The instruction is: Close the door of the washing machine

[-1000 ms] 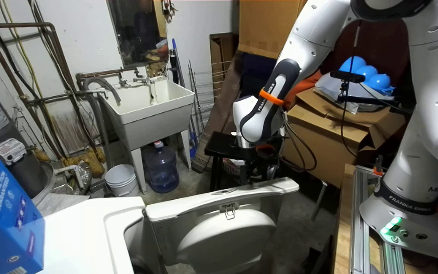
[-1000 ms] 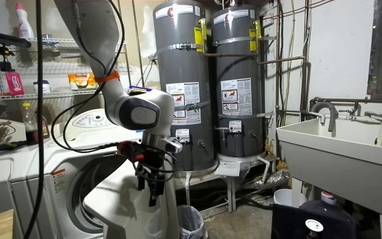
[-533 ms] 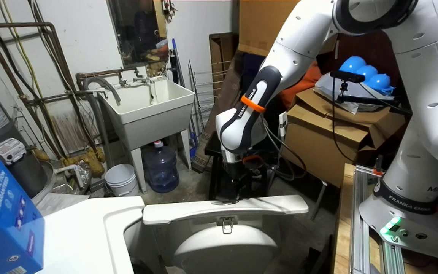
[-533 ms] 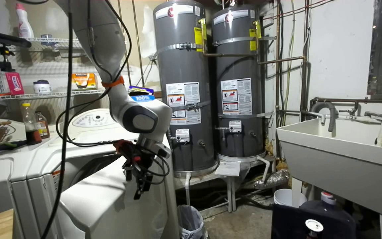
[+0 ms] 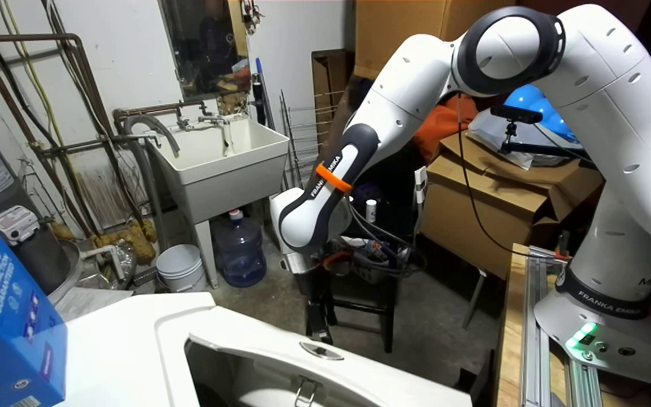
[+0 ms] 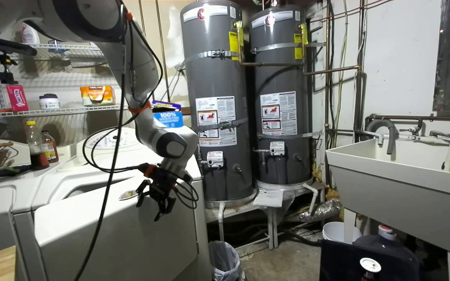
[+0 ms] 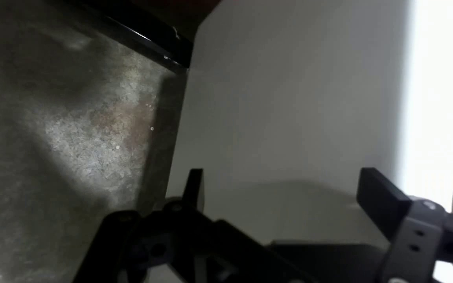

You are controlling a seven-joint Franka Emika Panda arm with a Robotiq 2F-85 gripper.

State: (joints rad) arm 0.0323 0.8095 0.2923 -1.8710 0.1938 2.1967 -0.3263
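The white door stands ajar on the washing machine, with a dark gap into the drum at its inner side. In an exterior view its outer face runs across the machine's front, its near edge standing out. An oval handle recess and a wire latch show at its top edge. My gripper is at the door's outer side; it also shows in an exterior view. In the wrist view the gripper is open with nothing between its fingers, facing the door's plain face. Contact cannot be told.
A blue box stands on the machine top. A dark stool is behind the gripper. The utility sink is at the wall. A lined bin stands beside the machine. A wooden bench carries the robot base.
The door has swung from wide open toward the machine, narrowing the opening. The gripper has moved with it along its outer side, toward the machine. The fingers show no clear change.
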